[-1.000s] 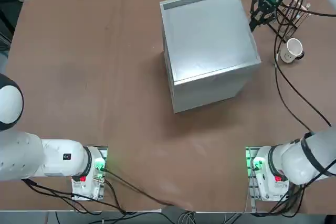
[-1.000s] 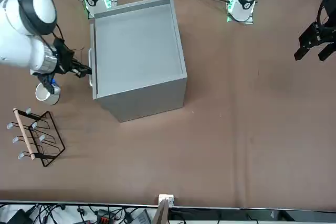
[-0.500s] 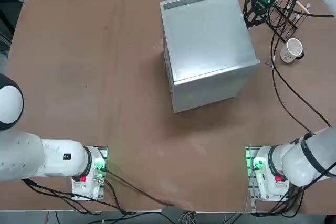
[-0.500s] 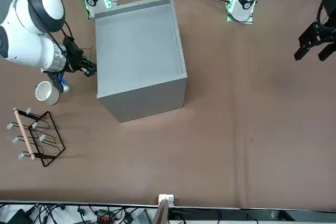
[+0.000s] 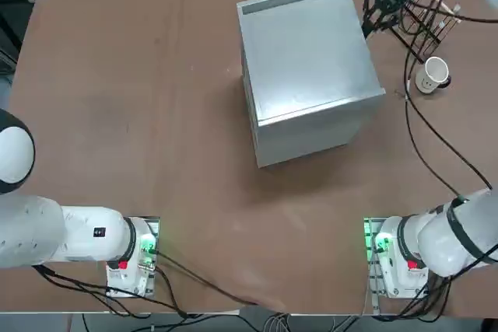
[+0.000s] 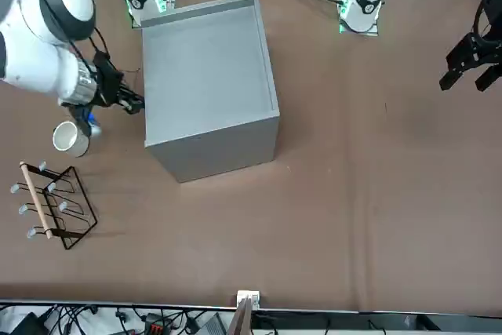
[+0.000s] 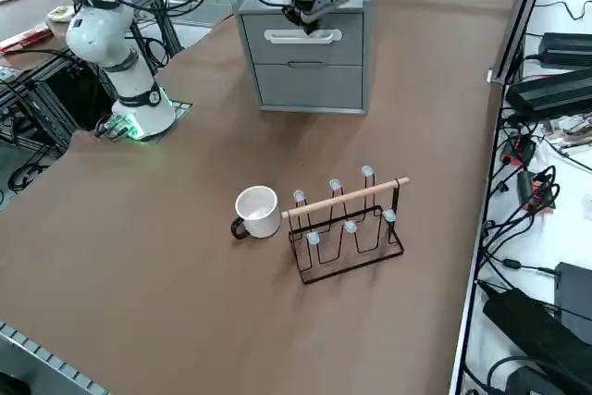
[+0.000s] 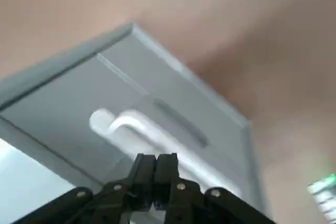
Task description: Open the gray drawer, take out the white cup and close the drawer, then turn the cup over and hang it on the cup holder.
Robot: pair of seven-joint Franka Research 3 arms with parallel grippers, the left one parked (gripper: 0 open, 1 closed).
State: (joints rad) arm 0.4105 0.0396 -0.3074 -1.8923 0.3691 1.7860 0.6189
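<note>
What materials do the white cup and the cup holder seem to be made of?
The white cup looks like glazed ceramic: a smooth, thick white wall. The cup holder seems to be thin dark wire, probably coated metal, with a pale bar that looks like bare wood and light-tipped pegs.

A wide brown table (image 5: 140,114) fills the scene. Black cables (image 7: 527,191) and dark boxes (image 7: 555,90) lie along a pale ledge beside its edge.

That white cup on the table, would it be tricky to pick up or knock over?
The white cup looks like glazed ceramic, so probably stiff, smooth, breakable. It stands upright on a flat base, so it likely slides before tipping. Its side handle offers a grip.
</note>
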